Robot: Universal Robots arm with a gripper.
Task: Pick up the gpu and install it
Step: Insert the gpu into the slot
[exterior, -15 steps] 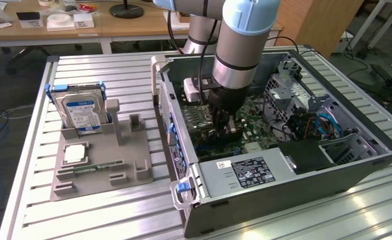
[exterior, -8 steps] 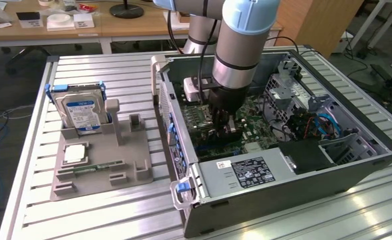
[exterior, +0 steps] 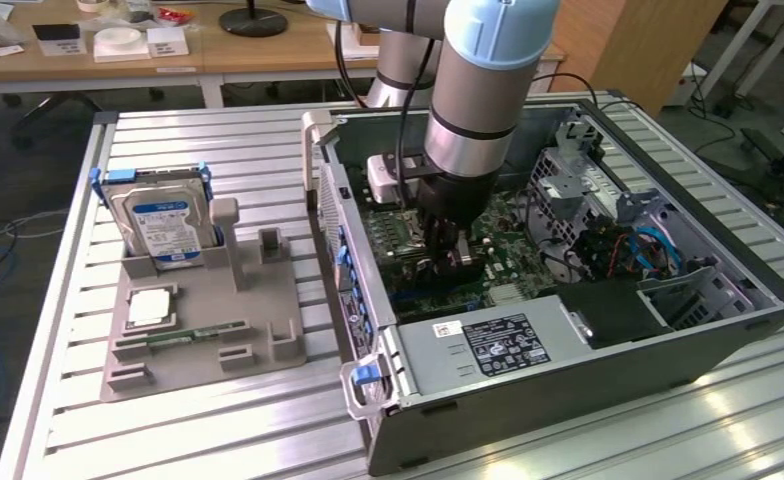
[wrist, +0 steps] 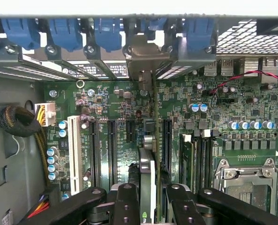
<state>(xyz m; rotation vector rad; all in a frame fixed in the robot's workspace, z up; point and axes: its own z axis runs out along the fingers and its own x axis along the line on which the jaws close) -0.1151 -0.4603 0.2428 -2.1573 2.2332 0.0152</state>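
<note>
The gpu [wrist: 147,161] appears edge-on in the wrist view as a thin dark card with a black cooler. It stands upright over the motherboard's [wrist: 115,101] black expansion slots. Its pale metal end bracket [wrist: 141,56] sits against the case's rear slot openings, under the blue latches. My gripper [wrist: 151,190] is shut on the card, one black finger [wrist: 125,201] on each side. In the exterior view the gripper [exterior: 448,240] reaches down inside the open computer case [exterior: 712,330], with the gpu [exterior: 435,268] low above the board.
A grey parts tray [exterior: 192,375] at the exterior view's left holds a silver hard drive [exterior: 165,220], a processor [exterior: 148,307] and a memory stick [exterior: 185,338]. Inside the case are the power supply [exterior: 499,340], drive cage [exterior: 586,185], white slot [wrist: 74,150] and processor socket [wrist: 244,178].
</note>
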